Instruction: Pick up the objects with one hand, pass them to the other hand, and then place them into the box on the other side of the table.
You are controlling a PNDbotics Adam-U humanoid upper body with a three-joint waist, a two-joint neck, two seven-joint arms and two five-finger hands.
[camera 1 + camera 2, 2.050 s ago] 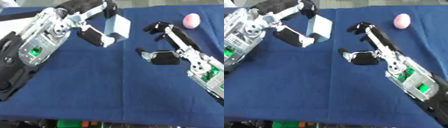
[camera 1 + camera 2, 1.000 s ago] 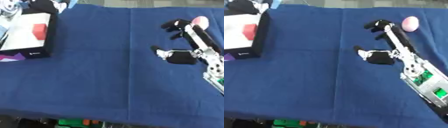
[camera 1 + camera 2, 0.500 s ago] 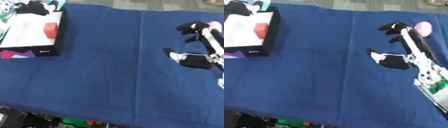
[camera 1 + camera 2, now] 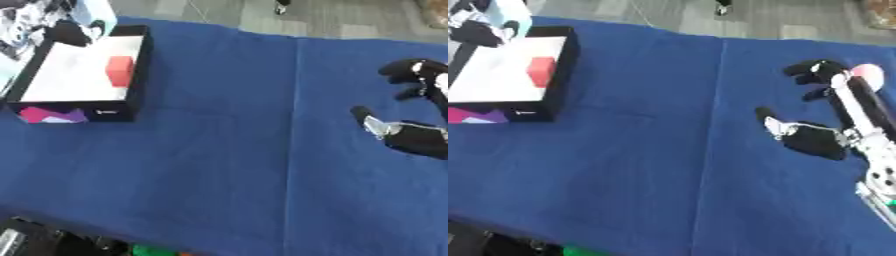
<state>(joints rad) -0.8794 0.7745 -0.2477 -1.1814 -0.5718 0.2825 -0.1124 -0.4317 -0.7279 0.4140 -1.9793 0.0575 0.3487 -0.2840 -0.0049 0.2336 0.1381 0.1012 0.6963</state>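
Observation:
A black box [image 4: 133,92] with a white inside stands at the far left of the table, and a red block [image 4: 119,70] lies in it. My left hand [image 4: 70,33] hovers over the box's far left corner, shut on a pale blue block [image 4: 93,12] that reaches the top of the view. At the right, my right hand [image 4: 815,140] hovers open over the cloth, thumb pointing left and nothing in it. A pink ball [image 4: 868,75] lies on the cloth just behind its knuckles.
A blue cloth [image 4: 219,150] covers the table. Grey floor shows past the far edge. Dark clutter and something green [image 4: 153,249] sit below the front edge. The box's front has a pink and purple print [image 4: 44,115].
The camera has swung left, bringing the box into view. My left arm carried the pale blue block from mid-table to the box's far corner. My right hand stays open by the pink ball.

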